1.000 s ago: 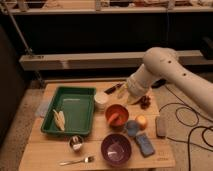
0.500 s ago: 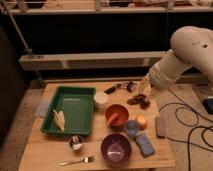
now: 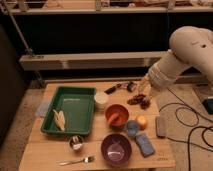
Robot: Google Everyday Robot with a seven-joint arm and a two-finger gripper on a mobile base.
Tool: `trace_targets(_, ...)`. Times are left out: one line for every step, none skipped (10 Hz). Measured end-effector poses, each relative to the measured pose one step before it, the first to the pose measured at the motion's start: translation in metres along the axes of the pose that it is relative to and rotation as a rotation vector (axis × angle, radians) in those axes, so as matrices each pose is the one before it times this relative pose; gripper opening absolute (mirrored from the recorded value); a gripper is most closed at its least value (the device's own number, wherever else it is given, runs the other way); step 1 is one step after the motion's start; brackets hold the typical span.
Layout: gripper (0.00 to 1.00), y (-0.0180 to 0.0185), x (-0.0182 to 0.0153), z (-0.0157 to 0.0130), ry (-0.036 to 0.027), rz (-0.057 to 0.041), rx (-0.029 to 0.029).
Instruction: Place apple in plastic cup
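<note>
The apple, small and yellow-orange, lies on the wooden table right of the orange bowl. The light-blue plastic cup stands touching the apple's left side, just below the orange bowl. My gripper hangs from the white arm over the table's back right part. It is above and behind the apple and apart from it.
A green tray holds a pale object at the left. A white round container stands beside it. A purple bowl, a flat blue block, a small metal cup and a fork lie near the front. A grey slab and cables lie at the right.
The arm has swung to the right and back, away from the orange bowl. The apple and the cup have not moved.
</note>
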Motion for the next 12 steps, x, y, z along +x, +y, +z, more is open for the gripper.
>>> trace_targets(0.7,0.00021,0.00055,0.00003,-0.00326,0.00094,-0.00019)
trace_targets(0.77,0.00036,0.00085,0.00111,-0.00807,0.00006,-0.00712)
trace_targets(0.8,0.00061,0.00209,0.00378,-0.01081,0.00096,-0.02814)
trace_targets(0.8,0.00317,0.00331,0.00997,-0.01508,0.00456,-0.0386)
trace_targets(0.8,0.00523,0.00565,0.01365,-0.01703,0.01112,-0.03322)
trace_targets(0.8,0.00698,0.00727,0.01566,-0.01175,0.01075,-0.02622)
trace_targets(0.8,0.00458,0.00494,0.01224,-0.00787,0.00559,-0.01971)
trace_targets(0.8,0.00535,0.00716,0.01453,-0.01276,0.00921,-0.02508)
trace_targets(0.8,0.00373,0.00444,0.00962,-0.01156,0.00432,-0.01959)
trace_targets(0.8,0.00184,0.00267,0.00516,-0.00636,0.0025,-0.00886)
trace_targets(0.8,0.00504,0.00633,0.00928,-0.01353,0.0079,-0.01634)
trace_targets(0.8,0.00581,0.00791,0.00936,-0.0133,0.0093,-0.01793)
